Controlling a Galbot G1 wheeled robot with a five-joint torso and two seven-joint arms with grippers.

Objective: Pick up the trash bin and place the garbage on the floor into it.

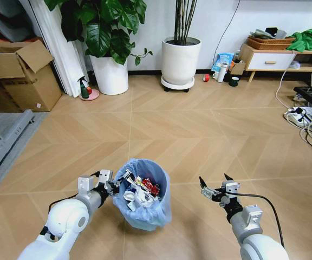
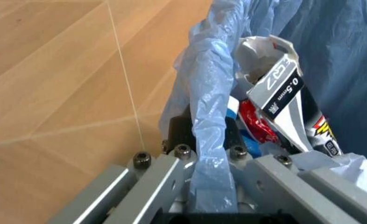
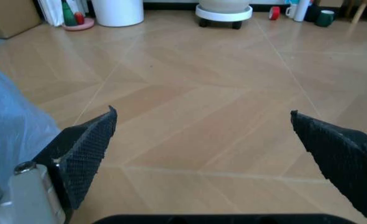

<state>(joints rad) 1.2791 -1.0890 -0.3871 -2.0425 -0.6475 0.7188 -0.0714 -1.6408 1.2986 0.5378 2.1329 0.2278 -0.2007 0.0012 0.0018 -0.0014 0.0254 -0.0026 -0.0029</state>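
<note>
The trash bin, lined with a crinkly light blue bag, is low in the head view between my two arms. My left gripper is shut on its near-left rim. In the left wrist view the gripper pinches the blue bag edge between dark fingers. Garbage fills the bin: white tissues, a black-and-white wrapper and a red wrapper. My right gripper hovers open to the right of the bin, above the herringbone floor, its fingers wide apart.
Two large white plant pots stand at the back, with a green spray bottle and a red tape roll nearby. A cardboard box is far left. Cables and a power strip lie at the right.
</note>
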